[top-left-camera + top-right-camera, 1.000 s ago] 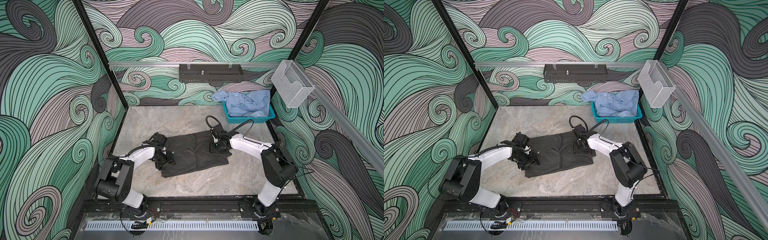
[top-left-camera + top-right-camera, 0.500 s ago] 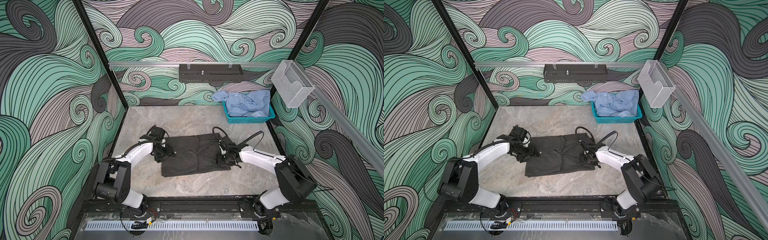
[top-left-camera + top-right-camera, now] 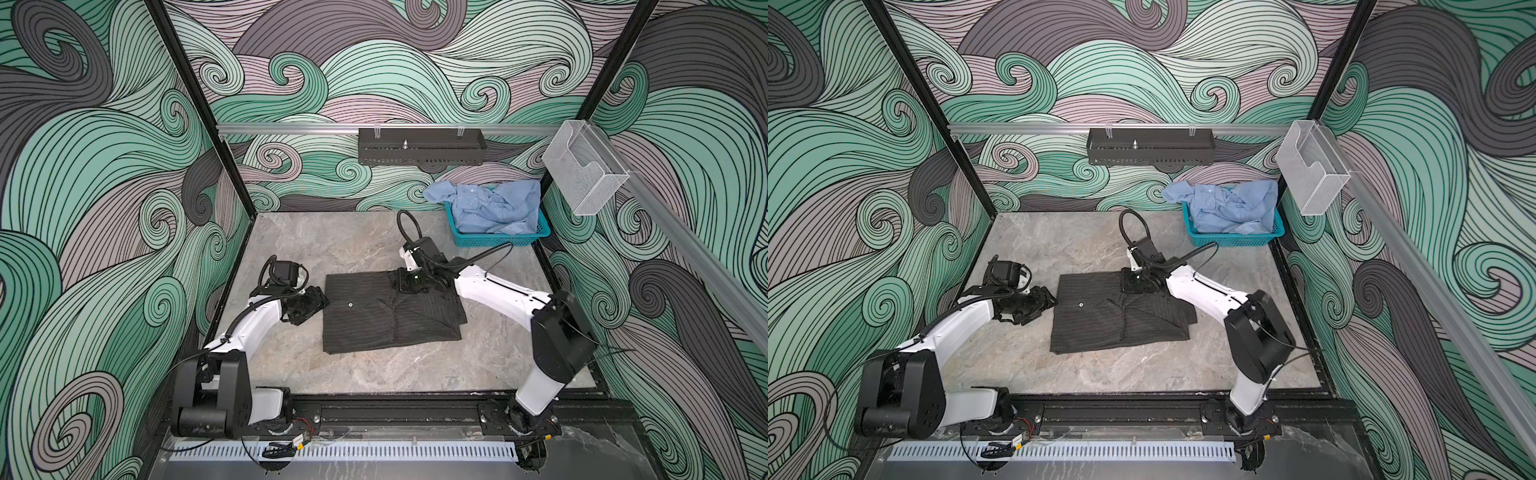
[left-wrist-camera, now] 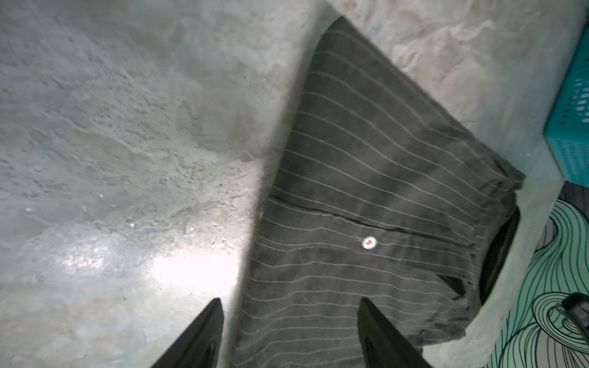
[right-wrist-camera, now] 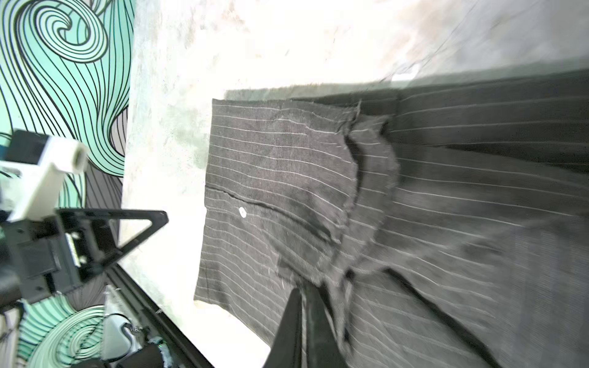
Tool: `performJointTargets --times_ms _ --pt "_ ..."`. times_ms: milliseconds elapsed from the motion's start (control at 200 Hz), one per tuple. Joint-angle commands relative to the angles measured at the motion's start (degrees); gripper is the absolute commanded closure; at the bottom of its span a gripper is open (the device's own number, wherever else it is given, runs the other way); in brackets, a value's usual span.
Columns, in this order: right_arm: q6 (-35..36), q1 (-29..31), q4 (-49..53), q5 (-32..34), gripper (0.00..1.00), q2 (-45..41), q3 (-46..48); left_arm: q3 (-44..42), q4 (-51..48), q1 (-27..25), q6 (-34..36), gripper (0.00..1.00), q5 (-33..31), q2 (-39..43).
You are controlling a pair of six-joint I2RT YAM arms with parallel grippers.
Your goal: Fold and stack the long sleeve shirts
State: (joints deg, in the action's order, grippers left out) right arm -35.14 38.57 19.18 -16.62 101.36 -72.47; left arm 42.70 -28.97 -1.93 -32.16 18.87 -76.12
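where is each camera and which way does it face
top views: stereo pair high at the front, looking down over the table; both arms, the striped shirt and the blue shirt in its basket show.
left wrist: on the left arm, looking past the open left gripper across the striped shirt toward the basket.
right wrist: on the right arm, looking past the right gripper, nearly shut above the shirt, toward the left gripper.
shared: all four show the shirt's white button.
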Motion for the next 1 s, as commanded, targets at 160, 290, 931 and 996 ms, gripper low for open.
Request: performJointTargets --times_ms 160,290,931,996 --pt "-3.4 -0.1 -7.1 -7.7 0.93 8.4 2.7 -1.6 7.7 0.7 -2.3 0.31 -0.1 -3.3" --pt "-2.4 -0.5 -5.7 -4.5 0.93 10.7 5.5 -2.7 9.8 0.9 -2.8 0.31 0.0 -4.8" --pt "0.0 -2.2 -0.5 -1.0 0.94 14.9 8.0 -11.8 24.6 -0.5 -5.7 0.52 9.2 -15.5" --pt "0.1 -2.2 -0.5 -1.1 0.94 15.1 8.1 -13.3 27.5 -0.6 -6.8 0.55 11.1 -16.2"
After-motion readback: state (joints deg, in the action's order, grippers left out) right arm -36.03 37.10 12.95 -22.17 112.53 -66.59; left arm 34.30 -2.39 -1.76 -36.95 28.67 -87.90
